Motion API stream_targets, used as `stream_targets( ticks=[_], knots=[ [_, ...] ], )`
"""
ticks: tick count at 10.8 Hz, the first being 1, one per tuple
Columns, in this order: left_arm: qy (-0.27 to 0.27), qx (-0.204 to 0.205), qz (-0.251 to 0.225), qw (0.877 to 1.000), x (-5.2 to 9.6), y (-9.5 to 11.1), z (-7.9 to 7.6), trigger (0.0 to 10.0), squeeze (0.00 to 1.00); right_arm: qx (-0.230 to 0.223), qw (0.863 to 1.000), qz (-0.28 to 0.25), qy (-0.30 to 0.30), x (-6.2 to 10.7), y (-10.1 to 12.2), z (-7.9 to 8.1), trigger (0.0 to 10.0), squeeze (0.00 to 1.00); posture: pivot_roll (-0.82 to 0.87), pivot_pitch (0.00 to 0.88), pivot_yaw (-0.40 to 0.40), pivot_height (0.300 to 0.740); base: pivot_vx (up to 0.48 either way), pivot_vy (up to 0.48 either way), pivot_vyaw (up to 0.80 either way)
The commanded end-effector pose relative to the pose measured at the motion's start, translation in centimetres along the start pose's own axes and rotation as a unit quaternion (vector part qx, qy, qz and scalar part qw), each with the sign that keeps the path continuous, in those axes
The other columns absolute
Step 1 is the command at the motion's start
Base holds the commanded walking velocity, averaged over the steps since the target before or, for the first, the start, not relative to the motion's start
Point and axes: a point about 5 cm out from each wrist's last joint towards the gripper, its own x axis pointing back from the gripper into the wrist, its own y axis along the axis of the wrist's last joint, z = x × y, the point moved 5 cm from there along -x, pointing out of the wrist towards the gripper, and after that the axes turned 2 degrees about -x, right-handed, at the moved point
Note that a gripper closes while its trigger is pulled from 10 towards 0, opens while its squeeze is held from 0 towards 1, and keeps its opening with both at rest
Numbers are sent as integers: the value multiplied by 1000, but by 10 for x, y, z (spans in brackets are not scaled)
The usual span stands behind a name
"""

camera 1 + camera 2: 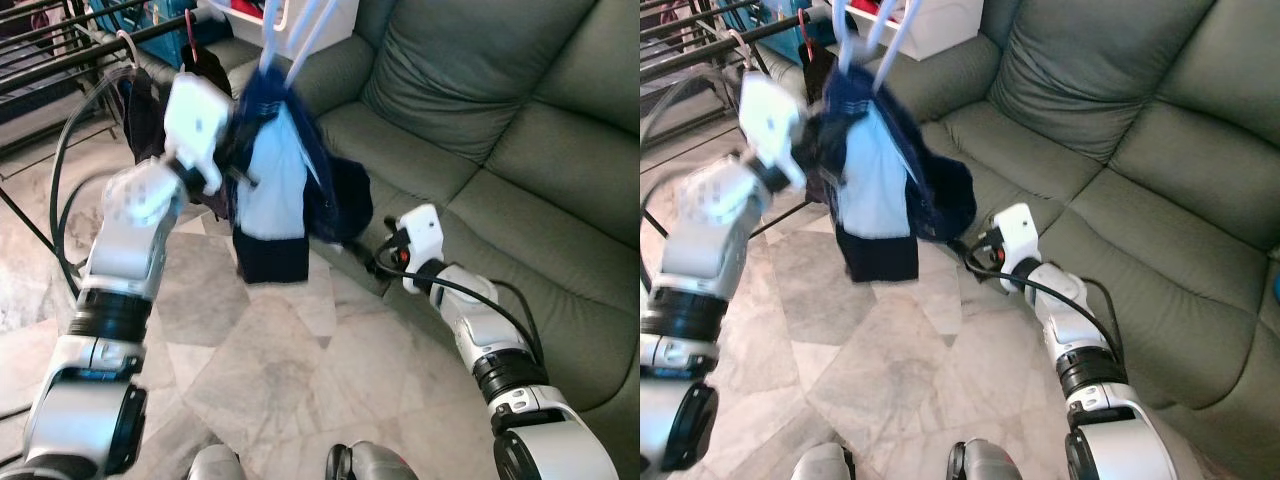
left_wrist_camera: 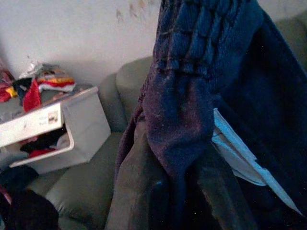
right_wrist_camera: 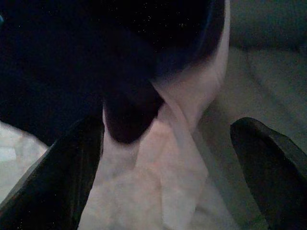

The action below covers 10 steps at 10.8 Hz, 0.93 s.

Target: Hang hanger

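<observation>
We see the left gripper (image 1: 235, 165) raised, its 2 black fingers pinching the dark navy knit garment (image 1: 290, 165) with its light blue panel, which hangs from a pale blue plastic hanger (image 1: 290, 45) held up beside the black metal drying rack (image 1: 60, 50). The right gripper (image 3: 168, 158) sits lower, near the grey-green leather sofa (image 1: 500, 140), fingers spread apart below the cloth, above the marble tile floor (image 1: 270, 370).

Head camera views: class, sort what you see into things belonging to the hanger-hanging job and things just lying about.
Belonging to the job:
- pale blue hanger
- navy and light blue garment on it
- left pincer at the garment
- black drying rack

Just lying about:
- green sofa
- white box of clothes
- marble floor
</observation>
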Motion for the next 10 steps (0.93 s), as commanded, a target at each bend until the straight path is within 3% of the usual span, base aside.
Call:
stream_targets(
  ticks=[1, 2, 3, 4, 5, 6, 7, 9, 10],
  knots=[
    [13, -1, -48, 999, -5, 31, 9, 0, 0, -8, 999, 30, -20, 4, -13, -9, 10000, 0, 3, 92, -61, 740, 0, 0, 0],
    [13, 1, -52, 999, -5, 34, 11, 0, 0, -18, 998, 40, -42, 6, -17, -17, 9216, 0, 6, 92, -62, 740, 0, 0, 0],
    [15, 6, -54, 998, -4, 37, 13, 0, 0, -30, 994, 50, -88, 10, -22, -34, 0, 0, 6, 92, -62, 740, 0, 0, 0],
    [14, 8, -55, 998, -3, 38, 14, 0, 0, -32, 993, 46, -104, 13, -20, -41, 1529, 0, 7, 93, -61, 740, 0, 0, 0],
    [9, 8, -45, 999, 0, 33, 12, 0, 0, -54, 993, -36, -94, 10, 12, -42, 10000, 0, 7, 93, -62, 740, 0, 0, 0],
    [7, 5, -36, 999, 1, 28, 10, 0, 0, -65, 991, -107, -55, 10, 40, -32, 10000, 0, 7, 93, -62, 740, 0, 0, 0],
    [8, 7, -23, 1000, 4, 20, 9, 0, 0, -37, 983, -180, 1, 17, 70, -15, 10000, 1000, 6, 94, -64, 740, 0, 0, 0],
    [14, 15, -2, 1000, 8, 5, 10, 0, 0, 21, 969, -239, 56, 30, 106, 9, 10000, 1000, 1, 93, -62, 740, 0, 0, 0],
    [10, 13, 3, 1000, 9, 2, 8, 0, 0, 28, 965, -256, 50, 35, 117, 6, 10000, 1000, -2, 92, -60, 740, 0, 0, 0]
  ],
)
